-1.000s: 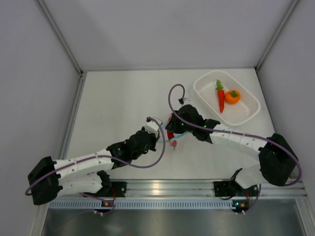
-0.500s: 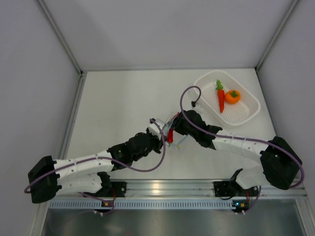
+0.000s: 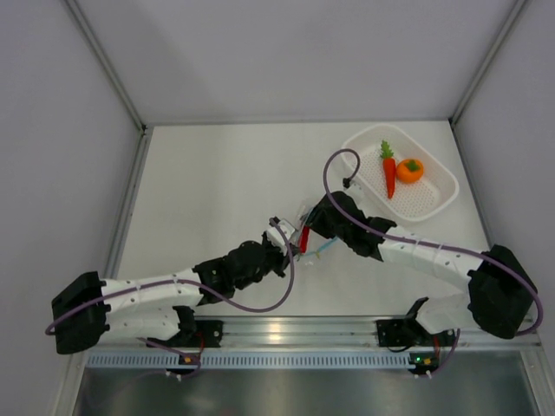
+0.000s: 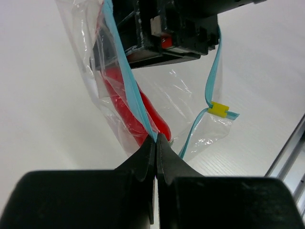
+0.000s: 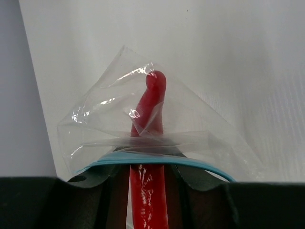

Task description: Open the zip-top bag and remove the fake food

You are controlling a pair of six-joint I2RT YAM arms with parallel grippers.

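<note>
Where the two arms meet, off the near-left side of the white perforated basket (image 3: 436, 205) and apart from it, the zip-top bag (image 3: 310, 247) hangs between them over the worktop (image 3: 208, 182). The left fingers (image 4: 151, 149) are pressed together on the bag's light blue zip strip (image 4: 126, 86), pinching one lip of the mouth at its edge. The other lip bows away from them, carrying a small yellow tab (image 4: 218, 109), so the mouth stands open.

The right fingers (image 5: 119, 191) reach in from the basket side and close around the red chili pepper (image 5: 150, 109). In the right wrist view the pepper runs straight out between them. Its far end is wrapped in the clear crinkled plastic, and the blue strip curves across just in front of the fingertips. The pepper therefore sits in the bag's mouth, gripped on one side while the bag is gripped on the other.

Inside the basket, toward its far end, lie the carrot (image 3: 389, 176) and the orange (image 3: 409, 171). They are just beside each other, with the carrot on the side nearer the bag.
</note>
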